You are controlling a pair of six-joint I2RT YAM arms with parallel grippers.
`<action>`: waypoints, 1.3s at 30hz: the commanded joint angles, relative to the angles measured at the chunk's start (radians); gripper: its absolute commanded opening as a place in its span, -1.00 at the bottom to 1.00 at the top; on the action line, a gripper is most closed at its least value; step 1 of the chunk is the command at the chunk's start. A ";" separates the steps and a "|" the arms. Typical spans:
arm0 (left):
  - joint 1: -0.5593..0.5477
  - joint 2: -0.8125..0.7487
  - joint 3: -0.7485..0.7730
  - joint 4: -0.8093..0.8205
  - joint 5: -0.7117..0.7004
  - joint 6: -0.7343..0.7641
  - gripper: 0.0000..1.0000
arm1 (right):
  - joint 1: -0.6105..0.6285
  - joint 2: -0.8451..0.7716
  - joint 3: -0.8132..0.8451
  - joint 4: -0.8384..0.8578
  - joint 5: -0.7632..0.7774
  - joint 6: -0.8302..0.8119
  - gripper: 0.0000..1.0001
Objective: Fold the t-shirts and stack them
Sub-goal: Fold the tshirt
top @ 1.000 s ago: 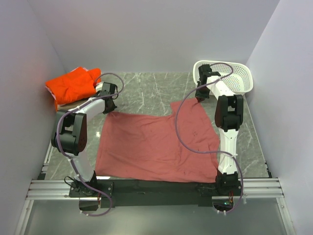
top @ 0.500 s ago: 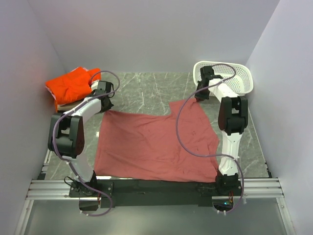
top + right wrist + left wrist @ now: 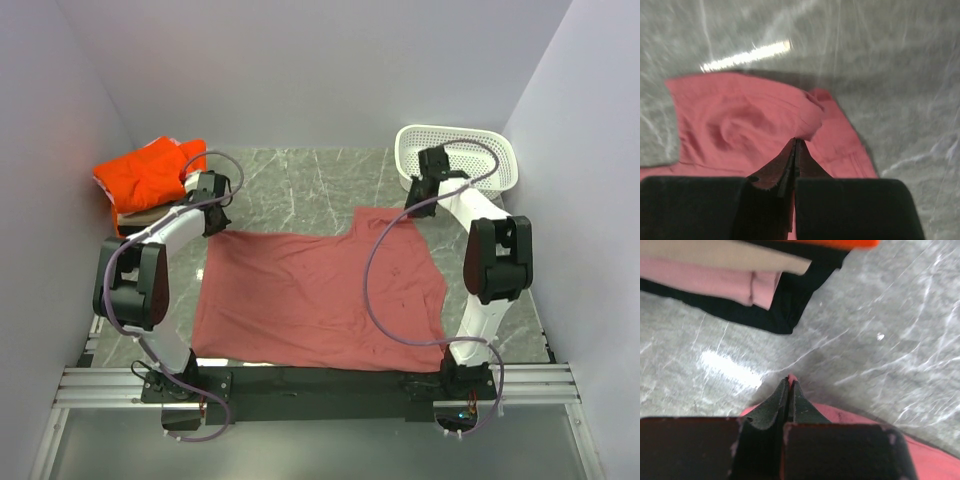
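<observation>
The soft, creased salmon shirt (image 3: 320, 295) spreads flat between both claws; the left claw (image 3: 790, 388) is closed, pinching its corner; the right claw (image 3: 795, 144) is closed on a puffy fold; ahead of the left claw lies a folded orange shirt (image 3: 145, 178); glossy grey-veined marble table (image 3: 300, 180); plain pale walls (image 3: 300, 70).

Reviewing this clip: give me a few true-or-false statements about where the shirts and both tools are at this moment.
1. The salmon shirt lies spread out on the table. True.
2. The left tool hangs open above the orange shirt. False: it is shut on the salmon shirt's far left corner.
3. The orange shirt tops the pile at the far left. True.
4. The salmon shirt sits inside the white basket. False: it is on the table; the basket stands at the far right.
5. The right tool is shut on the salmon shirt. True.
</observation>
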 commanded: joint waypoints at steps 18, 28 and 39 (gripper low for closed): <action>0.004 -0.111 -0.132 0.074 0.011 -0.033 -0.99 | 0.057 -0.295 -0.362 0.061 0.072 0.048 -1.00; 0.002 -0.123 -0.129 0.073 0.019 -0.027 -0.99 | 0.050 -0.180 -0.281 0.032 0.088 0.074 -0.16; 0.002 -0.114 -0.122 0.074 0.023 -0.025 -0.99 | 0.011 -0.159 -0.299 0.043 0.108 0.081 0.06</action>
